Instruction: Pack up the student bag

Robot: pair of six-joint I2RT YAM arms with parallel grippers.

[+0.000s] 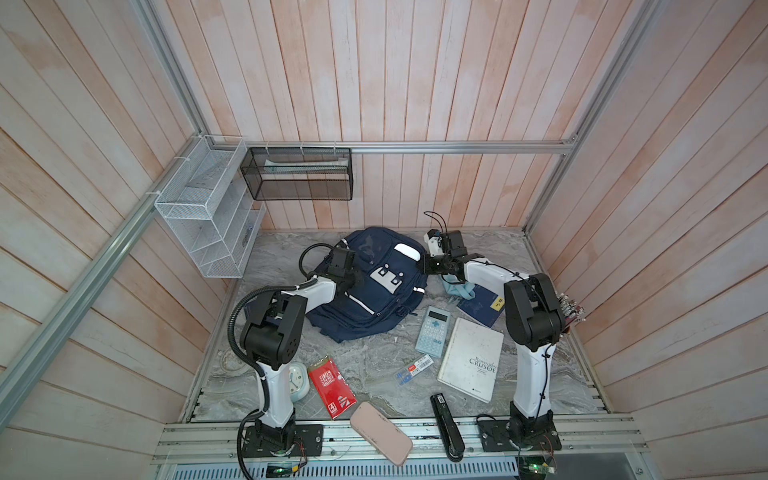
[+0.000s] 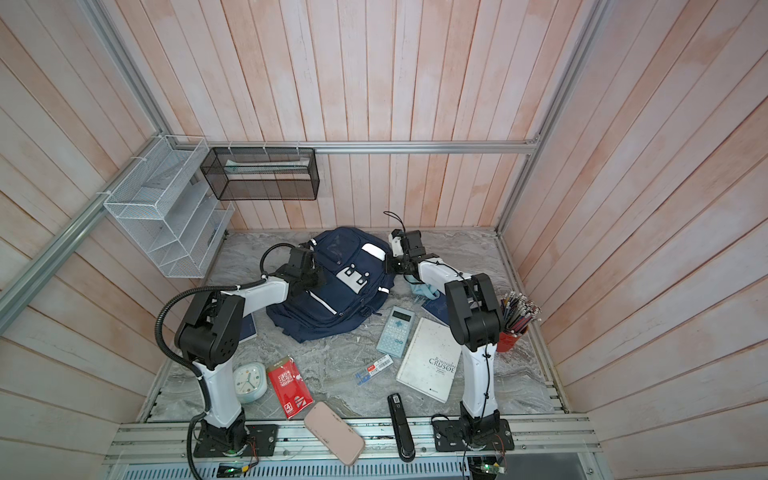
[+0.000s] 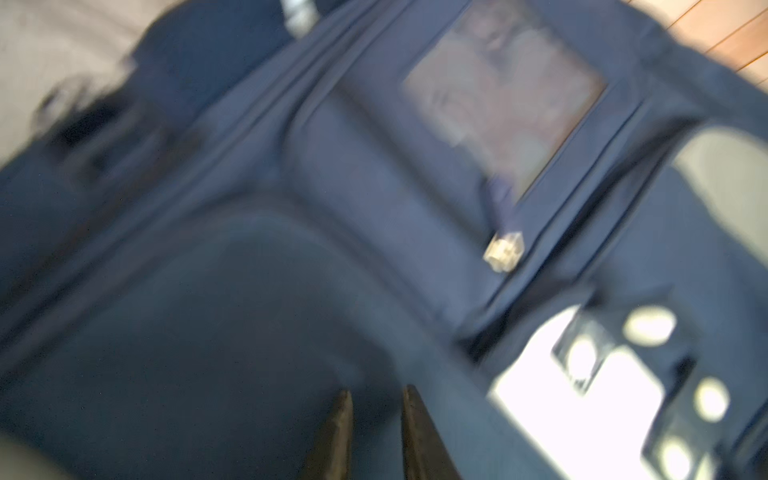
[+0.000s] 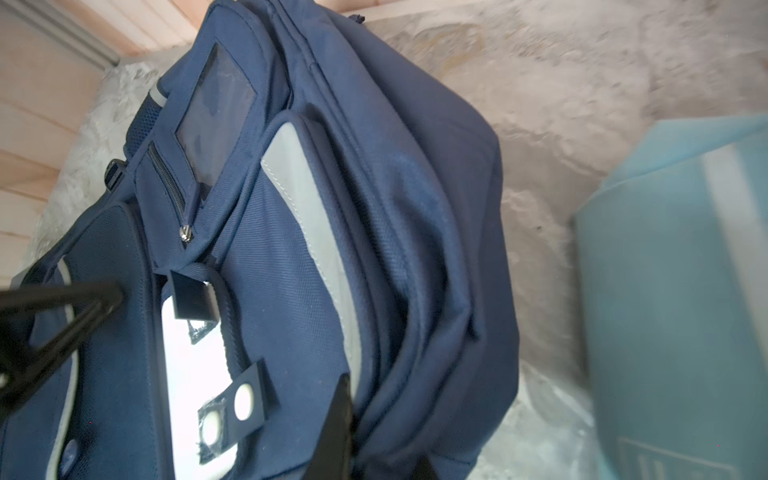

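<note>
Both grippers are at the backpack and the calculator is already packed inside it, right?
No. The left gripper and right gripper are at the backpack, but the calculator lies out on the table beside it, as both top views show.

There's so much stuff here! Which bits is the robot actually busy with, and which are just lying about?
In hand: student bag, left gripper and right gripper, both at it.

Lying untouched, perhaps for packing later: calculator, white book, alarm clock, red packet, pink case, stapler, pencil cup.
</note>
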